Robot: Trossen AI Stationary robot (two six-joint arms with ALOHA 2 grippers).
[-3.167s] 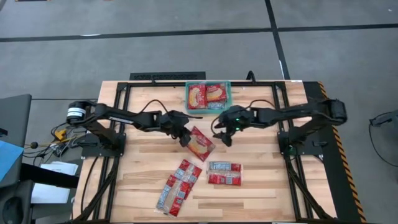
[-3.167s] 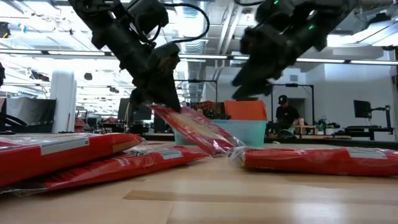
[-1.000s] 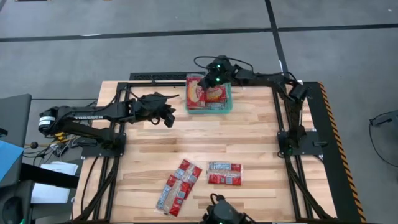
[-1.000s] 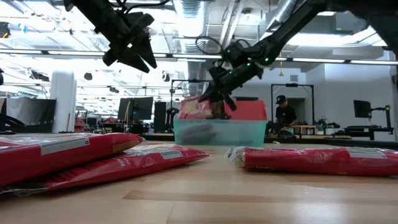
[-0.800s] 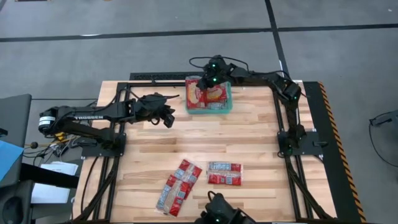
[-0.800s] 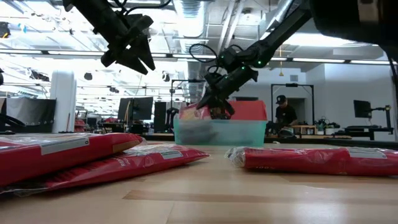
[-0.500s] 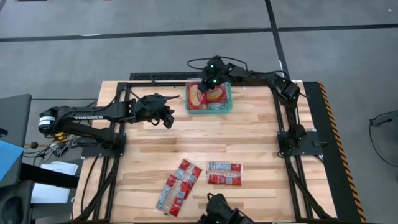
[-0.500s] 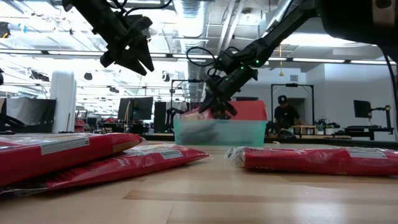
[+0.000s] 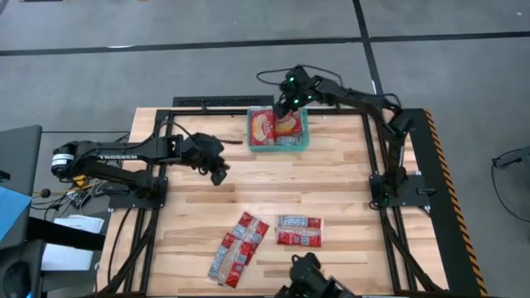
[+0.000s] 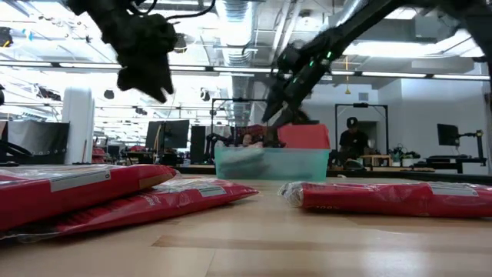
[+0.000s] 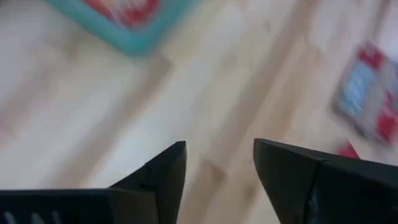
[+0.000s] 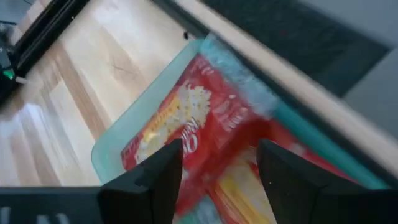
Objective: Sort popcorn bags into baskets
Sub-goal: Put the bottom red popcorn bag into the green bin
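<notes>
Above the far basket [image 9: 278,146] holding at least three popcorn bags [image 9: 277,126], right tool [image 9: 286,106] hovers open; left tool [image 9: 219,170] open; three bags [image 9: 267,238] lie near.

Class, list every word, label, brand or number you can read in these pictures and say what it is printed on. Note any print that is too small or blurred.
"TROSSEN": on the left arm, in the high view, just legible.
Print on the popcorn bags on the table and in the basket: too small or blurred to read.
No other readable text.
</notes>
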